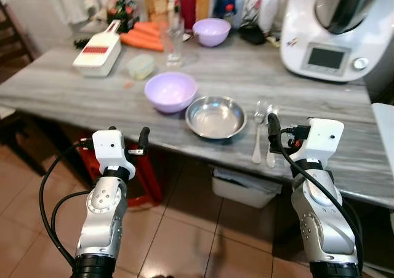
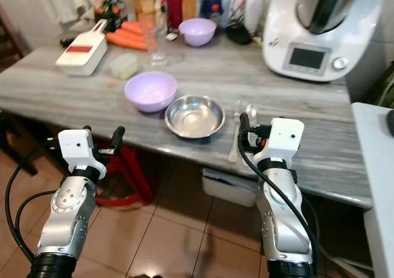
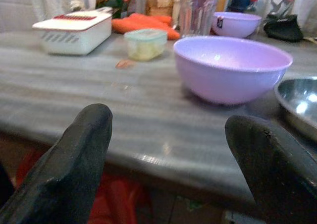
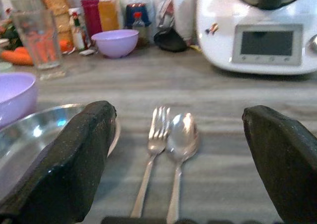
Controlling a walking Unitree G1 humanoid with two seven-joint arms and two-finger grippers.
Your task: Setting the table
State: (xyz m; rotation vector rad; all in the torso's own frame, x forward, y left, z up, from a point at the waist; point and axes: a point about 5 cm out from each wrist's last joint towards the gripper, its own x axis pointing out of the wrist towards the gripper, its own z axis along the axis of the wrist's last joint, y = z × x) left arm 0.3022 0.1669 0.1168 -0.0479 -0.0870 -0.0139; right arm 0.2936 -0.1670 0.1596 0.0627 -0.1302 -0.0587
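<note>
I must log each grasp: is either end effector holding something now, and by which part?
Nothing is held. The left end effector and the right end effector are both open, before the table edge.

The head views are evenly and softly lit, bright enough to read colours, with no hard shadows on the grey table (image 1: 258, 81); deep shade gathers beneath its front edge over the tiled floor (image 1: 184, 229). Small highlights glint inside the steel bowl (image 1: 215, 116) and along the white appliance (image 1: 332, 32). Both head views are sharp at the centre, with mild bowing toward the edges. In the wrist views the near black fingers (image 3: 74, 169) are large and soft-edged, the purple bowl (image 3: 230, 68) is reasonably crisp, and the far clutter blurs. The fork (image 4: 153, 149) and spoon (image 4: 181, 144) show pale glare.
</note>
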